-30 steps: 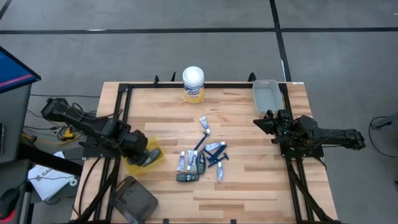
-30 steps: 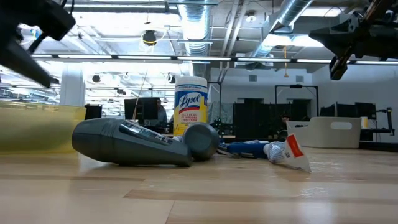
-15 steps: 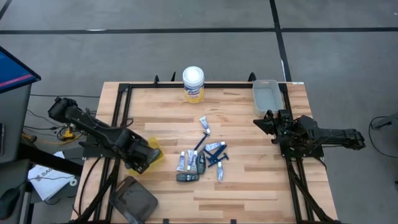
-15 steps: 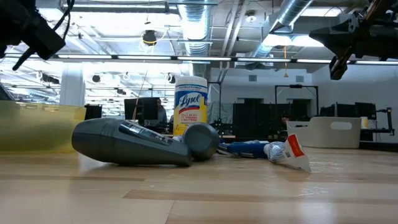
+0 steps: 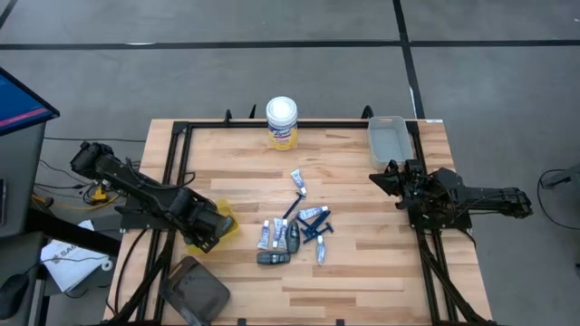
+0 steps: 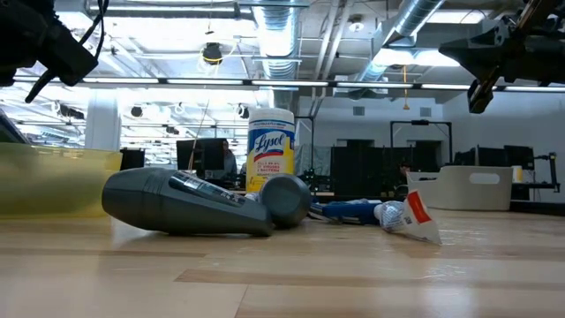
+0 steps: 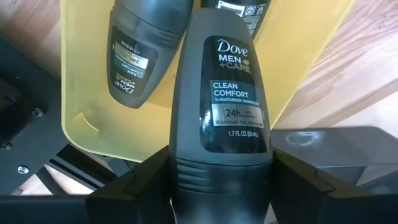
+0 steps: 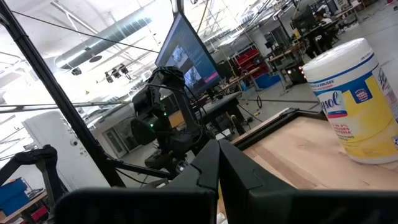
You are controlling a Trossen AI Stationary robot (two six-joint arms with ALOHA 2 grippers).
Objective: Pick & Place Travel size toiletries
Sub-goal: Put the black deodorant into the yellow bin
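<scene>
My left gripper points steeply down over a yellow tray at the table's left edge. It is shut on a dark grey deodorant stick. Two other grey sticks lie in the tray. The remaining travel size toiletries lie in a heap at the table's middle: white tubes, grey sticks and blue razors. My right gripper waits shut at the right edge, clear of everything. My left gripper pinches the grey deodorant stick between its two fingers, on the two sides at its ridged near end. The fingers come from above and lie along the stick. Its far end points down into the yellow tray; whether it touches the tray floor is hidden.
A tall white canister with a yellow label stands at the far edge. A clear bin sits at the far right corner. A dark grey pouch lies by the near left corner. Bare wood lies between the heap and the tray.
My left gripper has sunk toward the yellow tray with the grey stick and tipped more steeply downward, then held still. Its hold on the stick has stayed the same.
</scene>
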